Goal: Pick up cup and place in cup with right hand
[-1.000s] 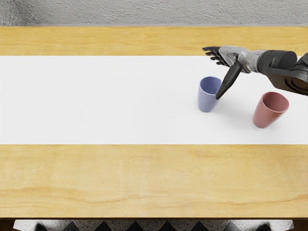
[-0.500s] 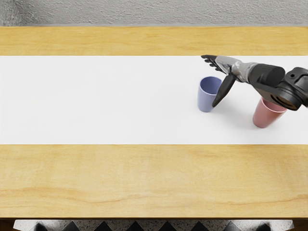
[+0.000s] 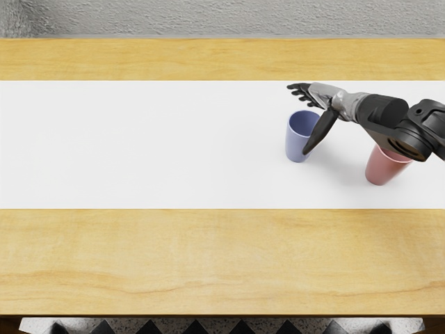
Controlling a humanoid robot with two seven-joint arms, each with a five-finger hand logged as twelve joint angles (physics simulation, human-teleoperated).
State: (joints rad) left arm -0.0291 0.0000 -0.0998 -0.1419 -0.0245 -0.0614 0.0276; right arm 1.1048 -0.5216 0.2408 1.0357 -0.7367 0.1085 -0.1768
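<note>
My view shows the table's point(image 3: 174, 261) far edge near the wall point(image 3: 222, 17) and its near edge low in the picture. Between them, with wood showing on both sides, the white strip point(image 3: 139, 146) runs across from the picture's left side to its right. From the blue cup point(image 3: 296, 142) I have a long run of strip out to the left, and a shorter gap between it and the pink cup point(image 3: 381, 169) on its right. The pink cup sits closer to the strip's near edge than the blue one does.

I count two cups, one of each colour, both standing on the strip, and one arm point(image 3: 389, 115), coming in from the right with my right hand point(image 3: 334, 99) on its end.

That hand is open: the fingers reach out to the left, just beyond the blue cup in my view, and the thumb point(image 3: 321, 131) angles down across the cup's right side. I can't tell whether the thumb touches it or only passes in front.

Looking into the blue cup, I see its inner wall, partly covered by the thumb; the bottom I can't make out. The pink cup's mouth is mostly behind the arm, with the near part of the rim showing, so I can't tell what it holds.
</note>
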